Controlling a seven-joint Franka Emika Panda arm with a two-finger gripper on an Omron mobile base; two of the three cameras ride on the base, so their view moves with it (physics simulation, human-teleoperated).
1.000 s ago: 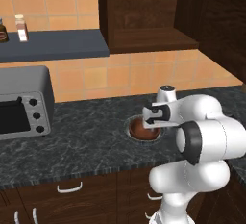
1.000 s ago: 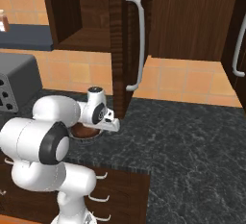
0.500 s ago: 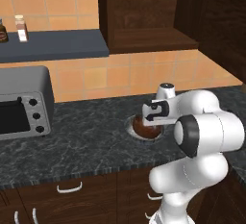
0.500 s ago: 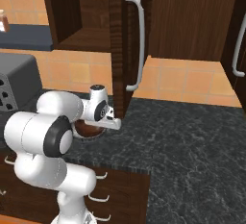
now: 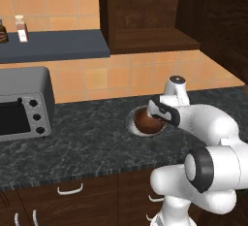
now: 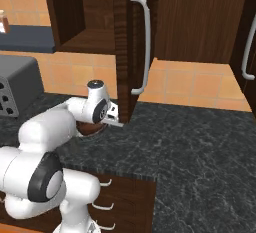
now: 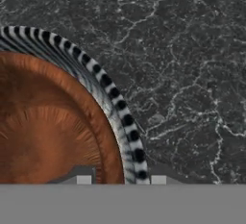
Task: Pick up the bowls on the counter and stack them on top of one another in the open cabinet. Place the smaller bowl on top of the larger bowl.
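The smaller bowl [image 5: 144,119], reddish-brown, sits nested inside the larger bowl [image 5: 132,129] just above the dark marbled counter [image 5: 87,137]. My gripper [image 5: 156,117] reaches down onto their right-hand edge. In the hand view the brown inside of the smaller bowl [image 7: 43,122] lies left of the larger bowl's striped grey rim [image 7: 110,93]. There my gripper [image 7: 121,180] straddles both rims, one fingertip [image 7: 84,180] inside the smaller bowl and the other just outside the grey rim, closed in on them. The open cabinet [image 5: 150,38] hangs above and behind.
A grey toaster oven [image 5: 22,106] stands at the counter's left. Above it a blue-grey wall shelf [image 5: 53,45] carries small bottles. An open cabinet door with a white handle [image 6: 142,47] hangs just above and right of the hand. Bare counter [image 6: 200,147] stretches to the right.
The fingers have closed from wide open onto the nested bowls' rims. The hand and the bowls have risen a little.
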